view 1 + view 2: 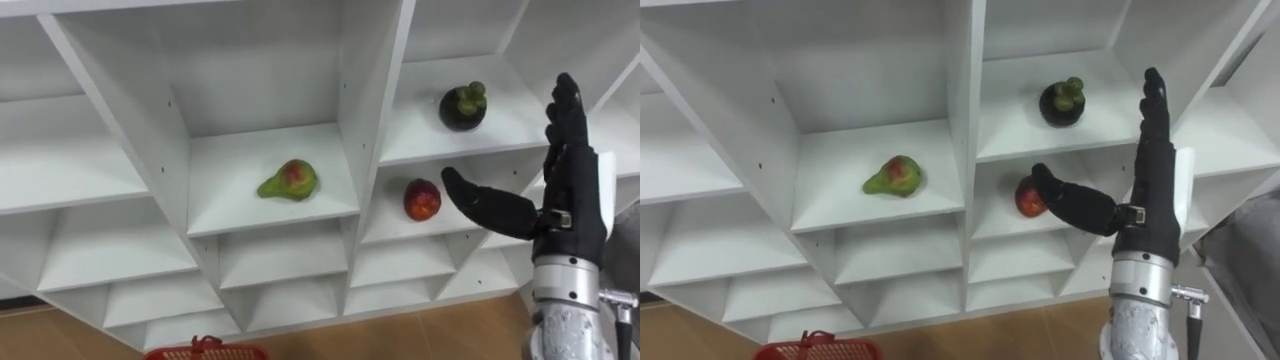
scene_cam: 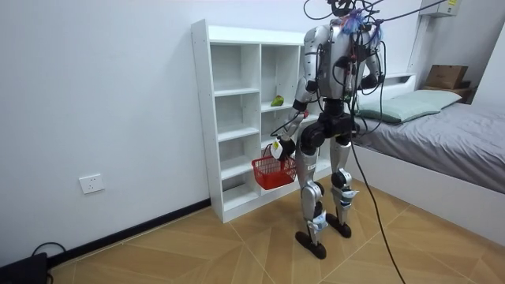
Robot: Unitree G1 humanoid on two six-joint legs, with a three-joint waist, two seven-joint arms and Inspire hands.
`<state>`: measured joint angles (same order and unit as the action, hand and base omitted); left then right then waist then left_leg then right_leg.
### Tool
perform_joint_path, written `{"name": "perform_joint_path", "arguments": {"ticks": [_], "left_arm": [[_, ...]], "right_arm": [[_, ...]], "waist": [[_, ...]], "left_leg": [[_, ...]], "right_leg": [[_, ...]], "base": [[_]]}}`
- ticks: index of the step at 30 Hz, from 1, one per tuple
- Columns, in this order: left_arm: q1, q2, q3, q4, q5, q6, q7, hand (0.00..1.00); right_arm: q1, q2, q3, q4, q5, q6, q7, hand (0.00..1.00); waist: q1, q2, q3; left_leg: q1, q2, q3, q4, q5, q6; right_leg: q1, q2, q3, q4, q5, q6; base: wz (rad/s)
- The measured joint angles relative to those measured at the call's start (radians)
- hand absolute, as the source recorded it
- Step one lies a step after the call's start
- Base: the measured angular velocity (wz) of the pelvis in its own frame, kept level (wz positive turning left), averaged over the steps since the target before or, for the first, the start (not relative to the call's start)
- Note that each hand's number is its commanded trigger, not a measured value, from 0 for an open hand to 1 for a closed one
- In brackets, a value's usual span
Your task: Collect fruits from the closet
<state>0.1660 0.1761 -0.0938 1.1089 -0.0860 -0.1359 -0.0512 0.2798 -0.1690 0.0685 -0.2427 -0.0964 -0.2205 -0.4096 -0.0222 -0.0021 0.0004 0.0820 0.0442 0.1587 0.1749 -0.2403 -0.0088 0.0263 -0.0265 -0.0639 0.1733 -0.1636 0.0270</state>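
A green-and-red pear (image 1: 289,180) lies on a middle shelf of the white closet (image 1: 365,110). In the compartment to its right sits a red fruit (image 1: 422,199), and on the shelf above that a dark mangosteen (image 1: 463,106). My right hand (image 1: 572,200) is raised in front of the right column, open, fingers pointing forward. Its thumb points at the red fruit but is well above it. A red basket (image 2: 274,170) hangs from my left hand (image 2: 277,148) at knee height; its rim (image 1: 205,350) peeks in at the bottom edge.
I stand facing the closet (image 2: 237,118) on a wooden floor. A bed (image 2: 442,134) runs close beside me at the room view's right. The lower and left compartments hold nothing.
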Motion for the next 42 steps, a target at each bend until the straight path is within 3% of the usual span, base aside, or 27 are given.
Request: {"name": "perform_joint_path", "arguments": {"ticks": [11,16,27,31,35,42], "left_arm": [[-0.002,0.005,-0.003,-0.001,0.001,0.006,-0.001,1.00],[-0.005,0.010,-0.005,-0.001,0.001,0.006,-0.002,1.00],[0.004,0.015,-0.005,-0.007,0.001,0.006,-0.001,1.00],[0.000,0.015,-0.005,-0.009,0.004,0.006,0.000,1.00],[-0.001,0.019,0.000,-0.012,0.010,0.006,0.000,1.00],[0.000,0.020,0.012,-0.023,0.026,0.021,-0.003,1.00]], "right_arm": [[-0.028,-0.031,0.000,-0.001,-0.033,0.003,-0.038,0.00],[-0.039,-0.032,0.000,0.000,-0.033,0.003,-0.056,0.00],[-0.061,-0.034,-0.001,0.000,-0.032,0.003,-0.054,0.00],[-0.104,-0.072,-0.001,0.010,-0.023,0.002,-0.044,0.00],[-0.155,-0.083,-0.002,0.073,-0.028,0.001,-0.044,0.00],[-0.182,-0.083,-0.004,0.117,-0.027,0.008,-0.023,0.00]], "waist": [[0.001,-0.010,-0.0010],[0.004,-0.021,-0.0063],[0.007,-0.029,-0.0022],[0.007,-0.032,0.0028],[0.007,-0.042,0.0086],[0.019,-0.048,0.0058]], "left_leg": [[-0.001,0.001,0.006,-0.004,0.001,0.001],[0.001,0.001,0.006,-0.004,0.001,0.001],[0.000,0.001,0.003,-0.006,0.001,0.001],[-0.001,0.001,-0.005,-0.006,0.001,0.001],[-0.001,0.001,-0.010,-0.006,0.003,0.000],[-0.003,0.001,-0.014,-0.006,0.003,0.000]], "right_leg": [[-0.008,0.001,0.006,0.011,0.000,0.001],[-0.006,0.001,0.005,0.012,0.000,0.001],[-0.005,0.001,0.002,0.011,0.000,0.001],[-0.001,-0.001,-0.015,0.011,0.000,0.001],[0.002,-0.001,-0.021,0.009,0.000,0.001],[0.002,-0.002,-0.027,0.009,0.000,0.001]], "base": [[-0.01],[0.00],[0.00],[0.06],[0.04],[0.00]]}}
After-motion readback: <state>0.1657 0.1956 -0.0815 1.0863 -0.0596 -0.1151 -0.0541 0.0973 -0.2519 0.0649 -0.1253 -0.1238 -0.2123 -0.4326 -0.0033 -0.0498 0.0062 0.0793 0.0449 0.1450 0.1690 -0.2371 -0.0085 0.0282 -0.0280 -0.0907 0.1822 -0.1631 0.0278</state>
